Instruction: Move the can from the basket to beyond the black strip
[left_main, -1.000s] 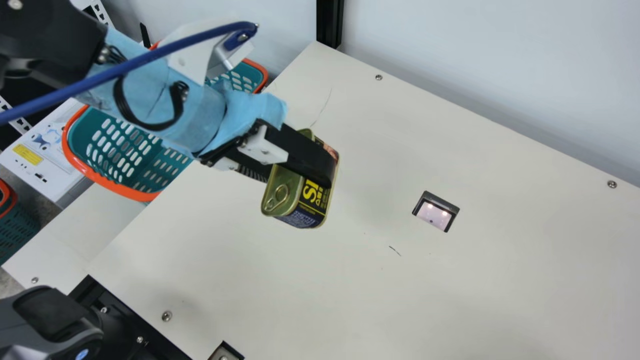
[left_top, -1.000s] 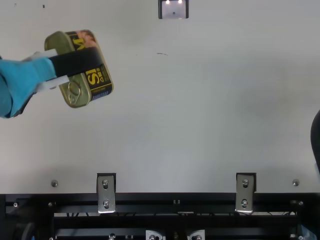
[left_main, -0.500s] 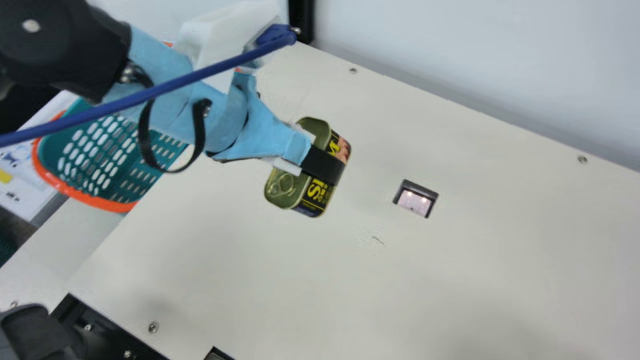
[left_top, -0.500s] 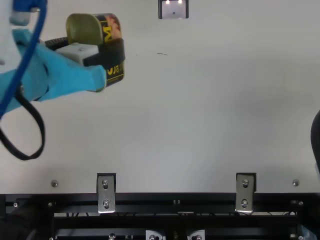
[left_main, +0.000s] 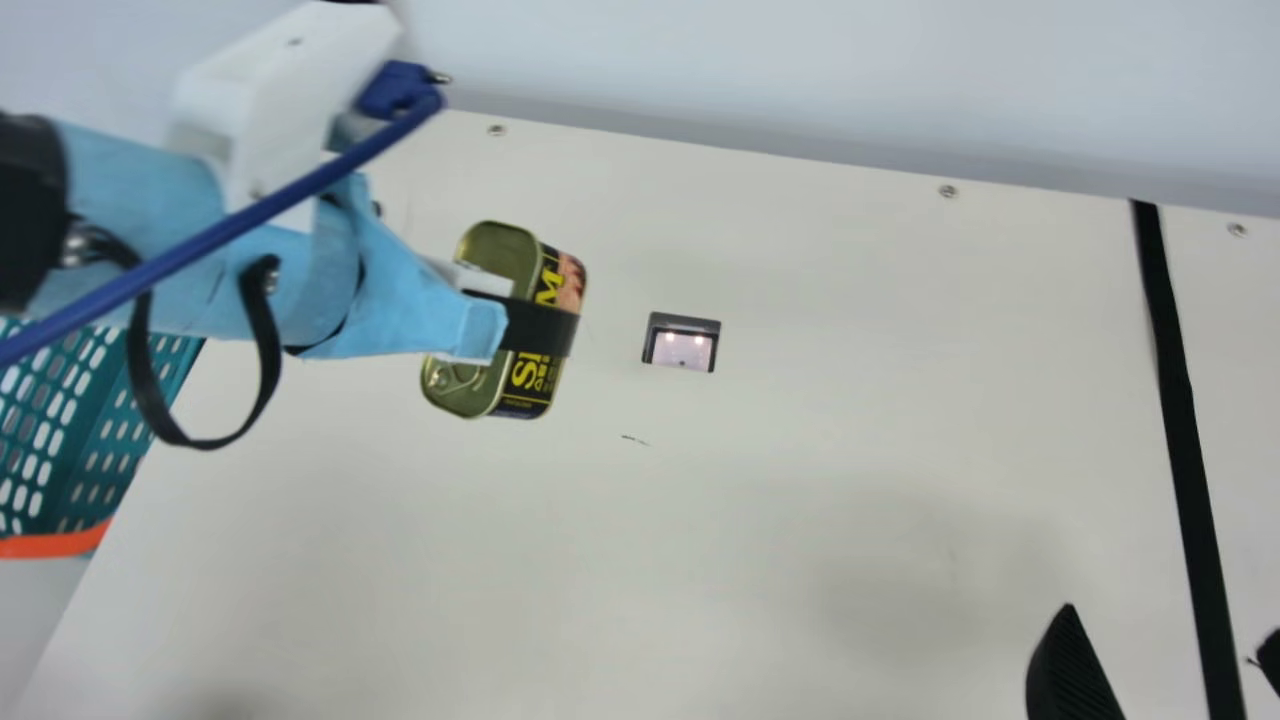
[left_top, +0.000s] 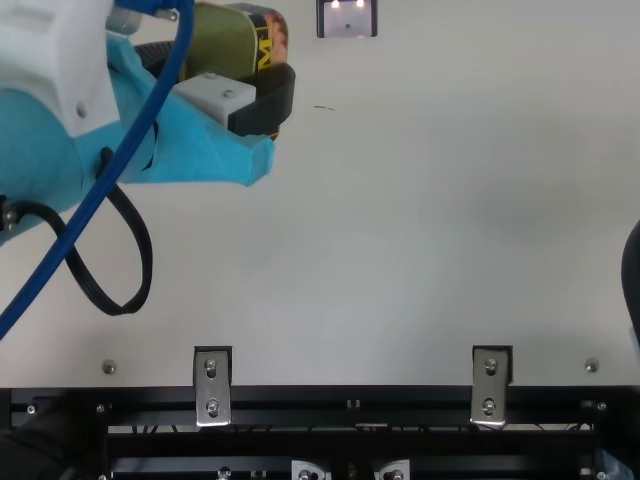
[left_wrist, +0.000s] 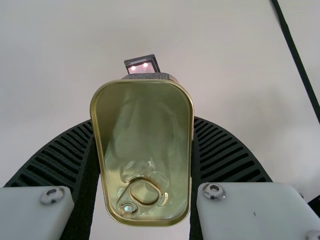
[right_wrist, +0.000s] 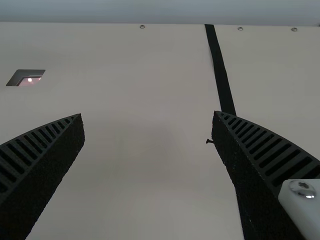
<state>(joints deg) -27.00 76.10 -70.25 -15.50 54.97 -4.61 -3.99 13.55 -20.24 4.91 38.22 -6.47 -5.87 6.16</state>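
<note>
At your left is the basket (left_main: 55, 542). Next, your left gripper (left_main: 530, 312) pinches the can (left_main: 530, 378) between both ribbed fingers, over the table (left_main: 800, 420), well apart from the black strip (left_main: 1178, 400). Your right gripper (left_main: 1170, 622) is wide apart and empty.

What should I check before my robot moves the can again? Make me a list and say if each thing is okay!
1. Left gripper has the can: ok, it is held from both sides.
2. Can out of the basket: ok, it is over the table.
3. Can beyond the black strip: not ok, it is on the basket's side of the strip.
4. Right gripper holding nothing: ok, it is open with nothing gripped.
5. Right gripper out of the can's way: cannot tell, but it is near the strip, so watch it.
6. Squeeze strong enough: cannot tell from pictures.
</note>
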